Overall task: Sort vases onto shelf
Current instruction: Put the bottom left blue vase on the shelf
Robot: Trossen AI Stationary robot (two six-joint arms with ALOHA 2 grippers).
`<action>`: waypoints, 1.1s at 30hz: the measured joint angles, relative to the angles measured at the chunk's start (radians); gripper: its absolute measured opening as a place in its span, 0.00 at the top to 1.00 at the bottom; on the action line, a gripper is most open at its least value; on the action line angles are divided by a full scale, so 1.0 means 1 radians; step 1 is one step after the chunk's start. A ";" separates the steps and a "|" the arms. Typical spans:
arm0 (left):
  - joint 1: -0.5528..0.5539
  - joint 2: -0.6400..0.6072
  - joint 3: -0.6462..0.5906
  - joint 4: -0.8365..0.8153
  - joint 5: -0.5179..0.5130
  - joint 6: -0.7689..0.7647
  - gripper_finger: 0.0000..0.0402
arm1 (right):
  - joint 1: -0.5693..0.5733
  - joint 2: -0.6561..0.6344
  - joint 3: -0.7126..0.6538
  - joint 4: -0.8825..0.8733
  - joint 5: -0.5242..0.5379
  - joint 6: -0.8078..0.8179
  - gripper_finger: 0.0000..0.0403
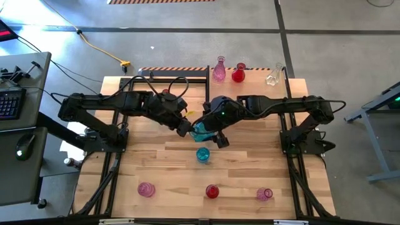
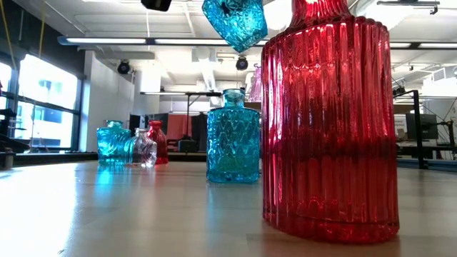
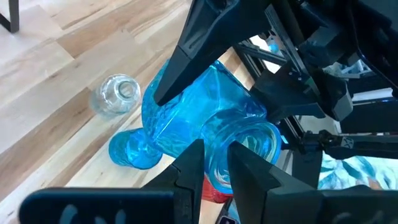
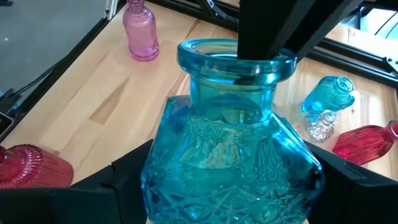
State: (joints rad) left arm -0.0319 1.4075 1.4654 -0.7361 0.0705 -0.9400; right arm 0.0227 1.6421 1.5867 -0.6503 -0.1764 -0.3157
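A turquoise cut-glass vase point(image 1: 201, 130) hangs in the air over the table's middle, between both grippers. My left gripper point(image 1: 186, 129) is shut on its mouth, and my right gripper point(image 1: 214, 134) is shut on its body. The low view shows the vase's base point(image 2: 235, 21) high above the tabletop. A pink vase point(image 1: 219, 70), a red one point(image 1: 238, 73) and a clear one point(image 1: 273, 75) stand on their bases by the far edge, where the pale board with black bars point(image 1: 250, 87) lies. My left gripper pinches the rim of the vase's mouth point(image 3: 219, 163) between its two fingers; one finger point(image 3: 252, 171) seems to reach inside the mouth and the other stays outside. My right gripper clamps the vase's wide faceted body point(image 4: 233, 168) between its two fingers point(image 4: 124, 180), one on each side. The vase is tilted and clear of the table.
On the table stand a turquoise bottle point(image 1: 202, 154), a pink vase point(image 1: 145, 189), a red ribbed vase point(image 1: 212, 191) and a pink one point(image 1: 264, 194) nearer the front edge. Below the held vase are a clear vase point(image 3: 115, 96), a round turquoise one point(image 3: 130, 149) and a red one.
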 joint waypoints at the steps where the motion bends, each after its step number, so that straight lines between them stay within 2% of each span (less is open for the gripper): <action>1: 0.000 0.000 0.000 0.000 0.001 -0.004 0.86 | 0.000 0.000 0.000 0.000 0.000 0.000 0.29; 7: 0.000 0.000 0.000 0.000 0.020 0.009 0.85 | 0.000 0.000 0.000 0.001 0.000 0.000 0.29; 11: 0.020 0.000 0.000 0.001 0.115 0.008 0.85 | 0.001 0.000 0.001 0.003 -0.004 0.002 0.29; 20: 0.073 0.001 -0.001 0.001 0.239 0.001 0.85 | 0.001 -0.001 0.002 0.002 -0.002 0.025 0.29; 33: 0.085 -0.025 -0.004 0.078 0.237 0.015 0.85 | 0.000 -0.004 0.005 0.003 0.019 0.053 0.29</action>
State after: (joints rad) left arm 0.0534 1.3827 1.4612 -0.6585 0.3073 -0.9250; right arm 0.0223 1.6377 1.5917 -0.6477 -0.1576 -0.2624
